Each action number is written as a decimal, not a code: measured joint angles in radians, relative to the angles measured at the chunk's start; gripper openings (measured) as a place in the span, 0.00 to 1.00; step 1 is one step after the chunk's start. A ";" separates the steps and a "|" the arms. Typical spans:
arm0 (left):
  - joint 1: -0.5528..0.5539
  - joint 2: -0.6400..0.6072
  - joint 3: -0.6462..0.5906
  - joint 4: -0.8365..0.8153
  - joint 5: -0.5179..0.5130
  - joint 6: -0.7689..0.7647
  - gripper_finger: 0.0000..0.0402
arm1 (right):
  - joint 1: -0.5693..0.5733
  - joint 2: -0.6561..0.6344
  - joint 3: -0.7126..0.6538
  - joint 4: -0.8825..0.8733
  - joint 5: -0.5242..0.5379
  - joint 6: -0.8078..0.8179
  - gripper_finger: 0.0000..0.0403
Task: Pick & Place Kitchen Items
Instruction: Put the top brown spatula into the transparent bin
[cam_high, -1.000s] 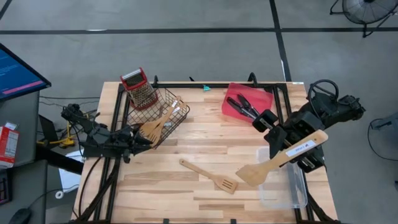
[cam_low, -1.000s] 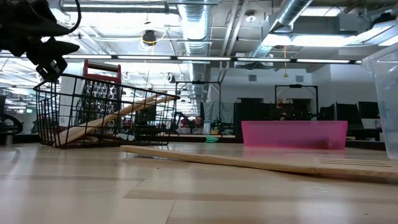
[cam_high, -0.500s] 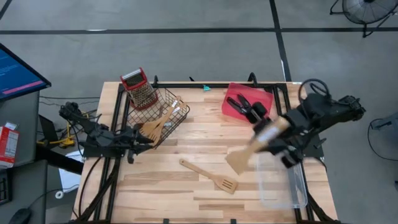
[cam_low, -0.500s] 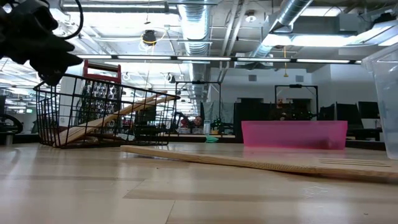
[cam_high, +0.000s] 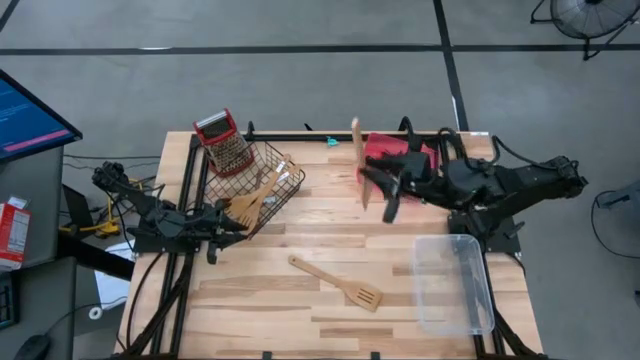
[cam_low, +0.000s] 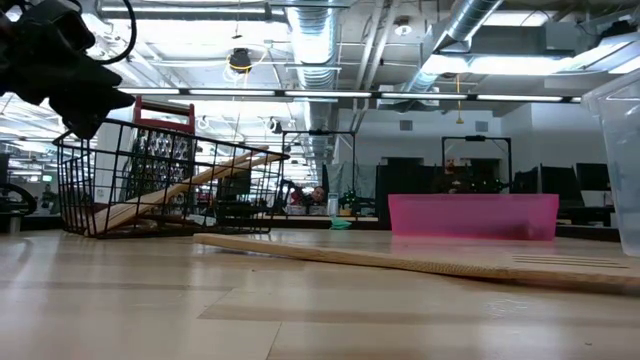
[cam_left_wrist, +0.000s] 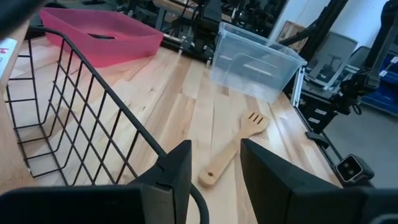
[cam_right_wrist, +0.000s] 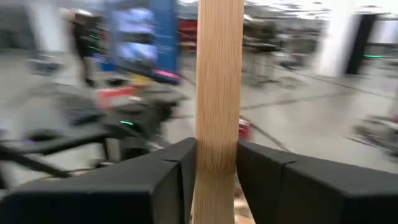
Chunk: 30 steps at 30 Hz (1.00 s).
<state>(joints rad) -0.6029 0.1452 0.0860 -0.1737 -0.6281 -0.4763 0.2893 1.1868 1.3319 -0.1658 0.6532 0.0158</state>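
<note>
My right gripper (cam_high: 375, 190) is shut on a pale wooden spatula (cam_high: 356, 150), held in the air over the left edge of the red tray (cam_high: 415, 150); the black-handled knives in the tray are mostly hidden by the arm. A slotted wooden spatula (cam_high: 335, 283) lies flat on the table's middle and also shows in the left wrist view (cam_left_wrist: 233, 146). More wooden utensils (cam_high: 250, 200) lean in the black wire basket (cam_high: 262, 172). My left gripper (cam_high: 228, 225) is open and empty at the basket's near corner; it also shows in its own wrist view (cam_left_wrist: 214, 177). My right gripper pinches the spatula's wooden handle (cam_right_wrist: 219, 134) between its two fingers (cam_right_wrist: 168, 180). The fingers lie across the handle and come level from the table's right side. The spatula is lifted clear and shows almost edge-on from above.
A red-handled grater (cam_high: 225, 143) stands against the basket's far left side. A clear plastic bin (cam_high: 452, 285) sits at the near right. The basket (cam_low: 150, 180) and tray (cam_low: 472, 215) stand along the far side; bare wood lies between them and the near edge.
My right gripper has swung from over the clear bin toward the table's far left, to the red tray, turning as it went. The spatula it holds has gone from lying broadside to showing edge-on. My left gripper has kept nearly still.
</note>
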 joint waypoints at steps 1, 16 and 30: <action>0.000 0.000 0.000 0.005 0.000 0.000 0.29 | -0.010 0.005 0.000 -0.017 0.037 0.000 0.25; 0.000 -0.100 0.000 0.174 -0.058 -0.044 0.29 | -0.095 0.028 0.001 -0.180 0.106 0.143 0.25; 0.005 -0.145 0.013 0.177 0.633 0.014 0.29 | -0.036 0.022 0.002 -0.449 0.100 0.453 0.25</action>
<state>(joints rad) -0.5983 0.0006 0.0990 0.0036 0.0052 -0.4626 0.2536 1.2083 1.3338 -0.6148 0.7533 0.4685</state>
